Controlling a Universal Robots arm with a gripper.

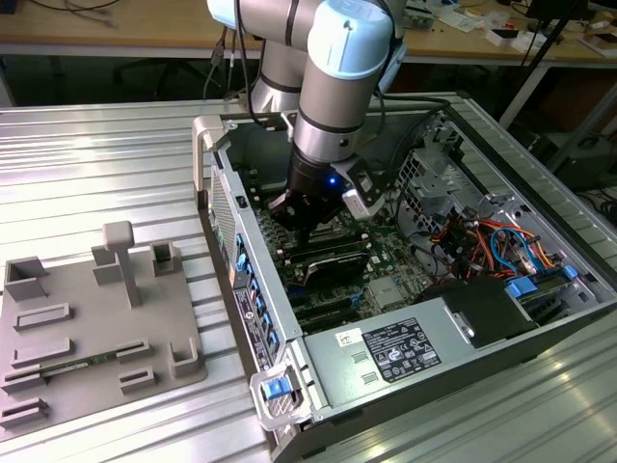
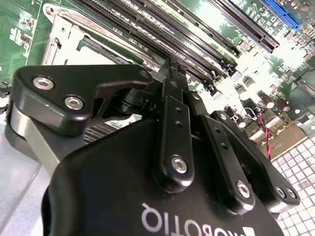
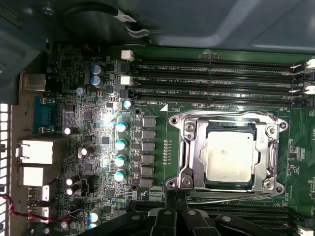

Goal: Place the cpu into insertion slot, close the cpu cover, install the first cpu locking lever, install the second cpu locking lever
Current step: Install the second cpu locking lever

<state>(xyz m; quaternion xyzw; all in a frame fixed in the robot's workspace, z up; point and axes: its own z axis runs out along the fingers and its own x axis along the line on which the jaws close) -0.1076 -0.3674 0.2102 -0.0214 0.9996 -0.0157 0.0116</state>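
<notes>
While the arm is being held low inside the open computer case [image 1: 540, 318], the gripper [image 3: 175, 196] is being kept just beside the insertion slot [image 3: 194, 184], on the edge facing the nearest memory slots [image 3: 211, 78]. Its fingers [image 2: 173, 81] are being pressed together to a narrow point, and nothing is being carried between them. The cpu [image 3: 231, 156] is being seen already seated in that slot, silver face up, and the cpu cover [image 3: 191, 147] is lying flat around it, framing the chip through its cut-out. Thin metal bars are being seen running along the slot's two long edges; whether either is latched cannot be told. Judged from this, the placing and cover steps are done and the locking-lever stage is being worked on, with the fingertips nearest the lever [image 3: 221, 195] on the gripper's side of the slot. Any lever move is being judged to call for a firm sideways-and-down press under its retaining hook, without slipping onto the chip.
</notes>
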